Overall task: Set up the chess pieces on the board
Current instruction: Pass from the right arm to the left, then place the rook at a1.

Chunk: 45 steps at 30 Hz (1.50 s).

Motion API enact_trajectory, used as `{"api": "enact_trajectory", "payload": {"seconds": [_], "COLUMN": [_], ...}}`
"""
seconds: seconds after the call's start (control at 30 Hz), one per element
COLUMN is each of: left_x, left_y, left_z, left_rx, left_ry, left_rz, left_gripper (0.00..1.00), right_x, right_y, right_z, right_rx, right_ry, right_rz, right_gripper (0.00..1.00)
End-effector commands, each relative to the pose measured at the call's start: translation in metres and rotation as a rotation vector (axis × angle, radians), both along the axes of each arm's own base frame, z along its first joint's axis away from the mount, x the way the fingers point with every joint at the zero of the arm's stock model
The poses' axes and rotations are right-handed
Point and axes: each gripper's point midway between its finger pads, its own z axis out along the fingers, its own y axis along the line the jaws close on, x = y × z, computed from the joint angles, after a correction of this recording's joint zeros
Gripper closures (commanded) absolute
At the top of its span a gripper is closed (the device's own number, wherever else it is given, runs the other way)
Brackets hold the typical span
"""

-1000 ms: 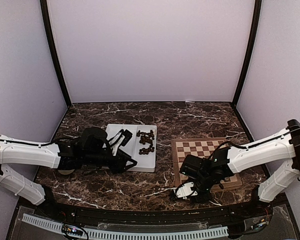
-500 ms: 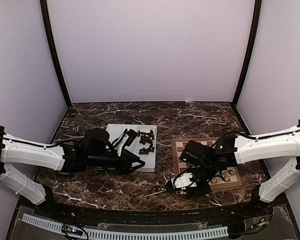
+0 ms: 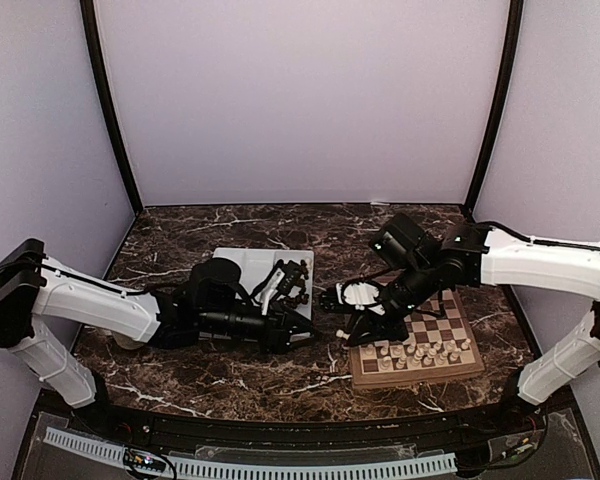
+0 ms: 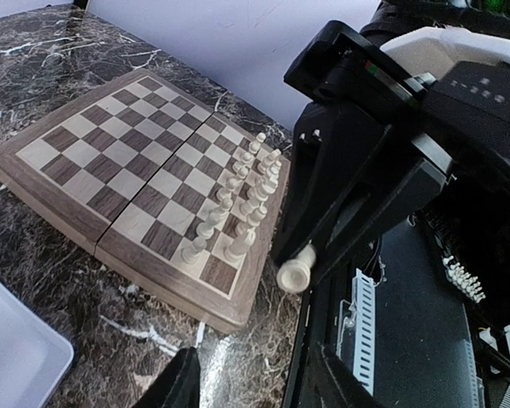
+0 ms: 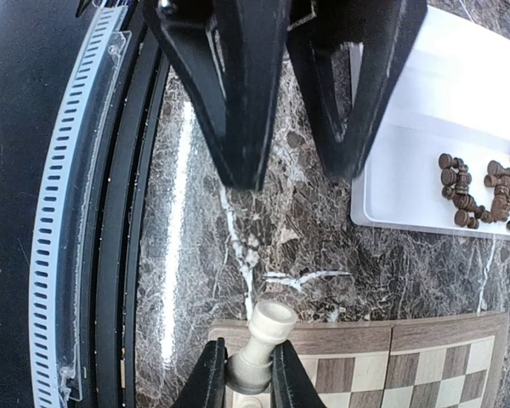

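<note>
The right gripper (image 5: 248,376) is pinched shut on one cream chess piece (image 5: 262,338), held by its base with the head sticking out past the fingertips, up off the tabletop (image 3: 210,225) right by the left edge of the board (image 4: 110,161). The left gripper (image 5: 293,172) points straight at it from the tray side, jaws apart and nothing between them. On the board, the other cream pieces (image 3: 420,352) stand in two rows along the edge nearest the arms, and the checks behind them are bare. The dark brown pieces (image 3: 295,282) lie heaped in the right half of the white tray (image 3: 242,268), just left of the board.
</note>
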Motion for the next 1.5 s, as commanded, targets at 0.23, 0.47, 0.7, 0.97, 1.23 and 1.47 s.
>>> {"api": "enact_trajectory", "payload": {"seconds": [0.23,0.47,0.7,0.97,1.23,1.47], "left_x": [-0.012,-0.013,-0.014,-0.005,-0.018,-0.023], "left_y": [-0.047,-0.052,-0.054,-0.061,-0.075,-0.096], "left_z": [0.029,0.029,0.031,0.026,-0.015,-0.04], "left_rx": [-0.157,-0.158,-0.16,0.037,0.508,0.74], "left_ry": [0.117,0.122,0.115,-0.049,-0.286,-0.455], "left_rz": [-0.18,-0.206,-0.225,-0.192,-0.287,-0.35], "left_gripper": [0.57,0.74,0.92,0.94,0.94,0.95], "right_x": [0.005,0.005,0.005,0.022,0.108,0.165], "right_y": [0.019,0.017,0.012,-0.045,-0.137,-0.193], "right_z": [0.022,0.018,0.013,0.036,0.04,0.031], "right_rx": [0.085,0.078,0.061,0.115,0.221,0.29], "right_ry": [0.011,0.003,-0.008,0.055,-0.017,-0.061], "right_rz": [0.008,0.007,0.007,-0.049,-0.477,-0.822], "right_gripper": [0.87,0.86,0.82,0.61,0.56,0.55]}}
